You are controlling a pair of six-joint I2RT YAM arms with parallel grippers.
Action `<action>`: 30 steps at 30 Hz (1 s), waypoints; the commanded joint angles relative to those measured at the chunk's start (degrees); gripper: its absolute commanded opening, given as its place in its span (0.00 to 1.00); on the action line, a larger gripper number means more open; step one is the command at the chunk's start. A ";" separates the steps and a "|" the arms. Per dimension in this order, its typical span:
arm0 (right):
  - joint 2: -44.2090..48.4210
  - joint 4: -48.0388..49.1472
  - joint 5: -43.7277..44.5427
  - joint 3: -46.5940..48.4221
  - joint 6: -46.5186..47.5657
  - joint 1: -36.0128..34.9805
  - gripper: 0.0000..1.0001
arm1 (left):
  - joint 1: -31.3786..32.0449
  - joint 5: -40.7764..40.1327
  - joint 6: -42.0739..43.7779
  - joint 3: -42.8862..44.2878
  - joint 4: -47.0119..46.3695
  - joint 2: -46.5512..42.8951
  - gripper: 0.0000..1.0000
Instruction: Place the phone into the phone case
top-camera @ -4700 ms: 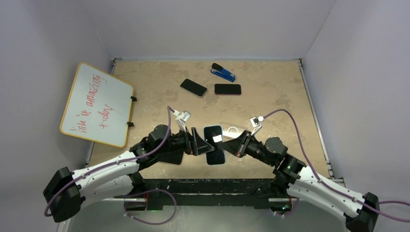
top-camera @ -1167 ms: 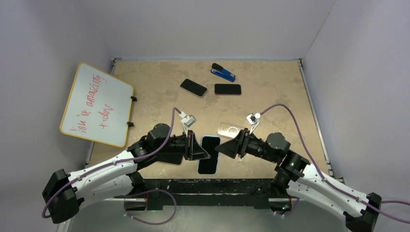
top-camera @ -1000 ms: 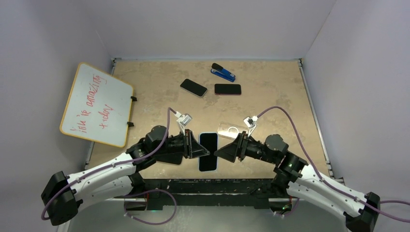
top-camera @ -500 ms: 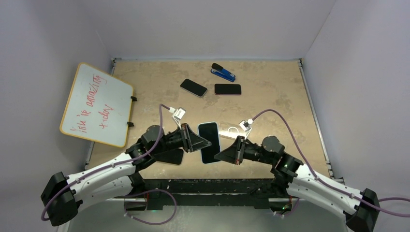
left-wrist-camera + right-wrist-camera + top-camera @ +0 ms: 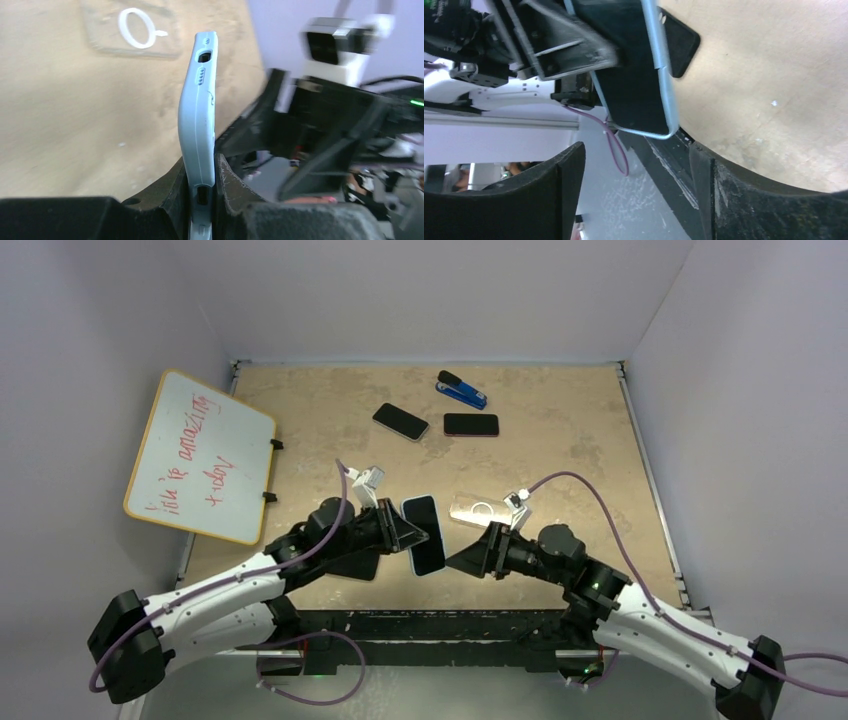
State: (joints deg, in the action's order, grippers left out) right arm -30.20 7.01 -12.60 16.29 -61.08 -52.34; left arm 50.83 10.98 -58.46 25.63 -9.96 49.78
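While your left gripper (image 5: 410, 538) clamped the phone (image 5: 424, 533), the case (image 5: 478, 511) lay empty at its two o'clock, insertion undone; your right gripper (image 5: 458, 560) gaped, seemingly empty.

tan table (image 5: 560, 455) holds stapler (image 5: 461, 390), two phones (image 5: 400, 421) (image 5: 470, 425), clear phone case (image 5: 478, 510).

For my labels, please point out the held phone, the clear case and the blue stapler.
phone (image 5: 421, 515): top view, upper screen
clear case (image 5: 478, 511): top view, its middle
blue stapler (image 5: 461, 390): top view, its body
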 commanded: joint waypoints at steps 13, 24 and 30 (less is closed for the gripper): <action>8.41 -19.31 7.20 7.82 4.95 0.13 0.99 | -21.11 15.46 12.41 15.99 1.36 31.11 0.00; 11.48 -24.94 9.57 9.90 6.31 0.13 0.99 | -23.84 17.58 18.71 24.16 9.70 46.93 0.29; 11.72 -25.84 10.26 9.71 6.16 0.14 0.99 | -23.86 11.66 20.21 24.46 16.03 46.37 0.46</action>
State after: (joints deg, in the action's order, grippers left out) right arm -18.85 -17.78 -3.92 23.77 -55.83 -52.31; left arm 27.11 25.54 -40.80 47.48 2.92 97.08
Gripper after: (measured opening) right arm 0.987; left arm 0.429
